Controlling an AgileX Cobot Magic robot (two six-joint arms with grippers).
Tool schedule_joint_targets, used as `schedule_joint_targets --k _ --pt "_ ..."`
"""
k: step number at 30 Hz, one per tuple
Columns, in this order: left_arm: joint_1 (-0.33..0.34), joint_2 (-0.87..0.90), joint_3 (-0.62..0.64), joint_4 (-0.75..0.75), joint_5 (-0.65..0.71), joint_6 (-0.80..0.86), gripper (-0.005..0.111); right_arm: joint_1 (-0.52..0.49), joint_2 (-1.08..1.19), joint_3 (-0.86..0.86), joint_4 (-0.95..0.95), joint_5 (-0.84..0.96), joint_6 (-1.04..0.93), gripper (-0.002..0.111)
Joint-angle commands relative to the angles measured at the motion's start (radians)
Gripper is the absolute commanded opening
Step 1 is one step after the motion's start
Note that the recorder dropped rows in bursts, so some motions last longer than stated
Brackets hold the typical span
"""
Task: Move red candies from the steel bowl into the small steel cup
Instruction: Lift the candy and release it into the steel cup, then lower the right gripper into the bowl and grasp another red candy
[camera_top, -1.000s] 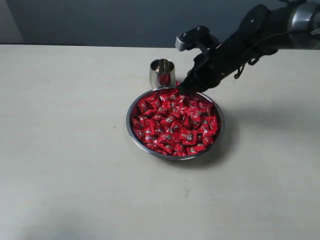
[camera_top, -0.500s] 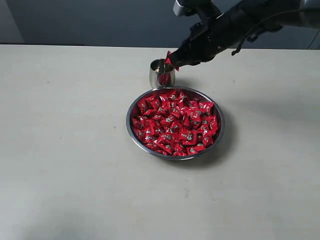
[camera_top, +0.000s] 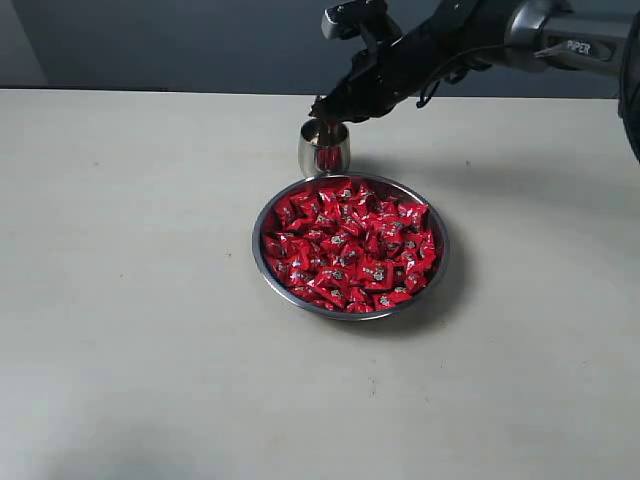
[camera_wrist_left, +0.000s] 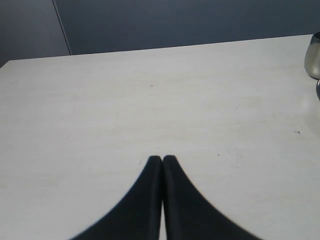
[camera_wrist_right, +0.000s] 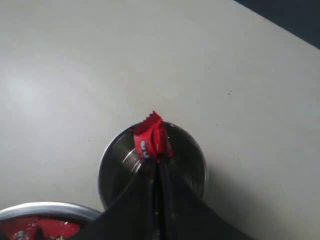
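Note:
The steel bowl (camera_top: 264, 262) sits mid-table, heaped with red candies (camera_top: 350, 245). Just behind it stands the small steel cup (camera_top: 323, 147). My right gripper (camera_top: 322, 113) hangs directly over the cup's mouth, shut on one red candy (camera_wrist_right: 151, 136), which pokes out past the fingertips above the cup (camera_wrist_right: 190, 155). A slice of the bowl's rim (camera_wrist_right: 47, 207) shows in the right wrist view. My left gripper (camera_wrist_left: 162, 159) is shut with nothing in it, well above bare table; the cup's side (camera_wrist_left: 313, 55) is at that view's edge.
The pale table (camera_top: 130, 300) spreads wide around the bowl and cup. A dark wall (camera_top: 180, 40) runs behind the table's far edge. The right arm (camera_top: 540, 30) reaches in from the upper right above the table.
My right gripper lifted a red candy from the bowl's far rim and carried it left and back, ending over the cup's mouth. The bowl and cup have not moved.

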Motion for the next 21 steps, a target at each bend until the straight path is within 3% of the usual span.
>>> schedule_joint_targets --k 1,5,10,16,21 --pt "-0.008 -0.005 -0.008 0.002 -0.005 -0.002 0.0 -0.004 0.025 -0.025 -0.01 -0.031 0.018 0.0" --pt "-0.008 -0.005 -0.008 0.002 -0.005 -0.002 0.0 -0.004 0.029 -0.025 -0.01 -0.037 0.018 0.008" --pt "-0.008 -0.005 -0.008 0.002 -0.005 -0.002 0.0 -0.004 0.025 -0.025 -0.012 -0.016 0.018 0.041" --pt "-0.008 -0.005 -0.008 0.002 -0.005 -0.002 0.0 -0.004 -0.04 -0.025 -0.02 0.037 0.021 0.041" --pt "-0.008 -0.005 -0.008 0.002 -0.005 -0.002 0.0 -0.004 -0.102 -0.025 -0.02 0.214 0.042 0.041"
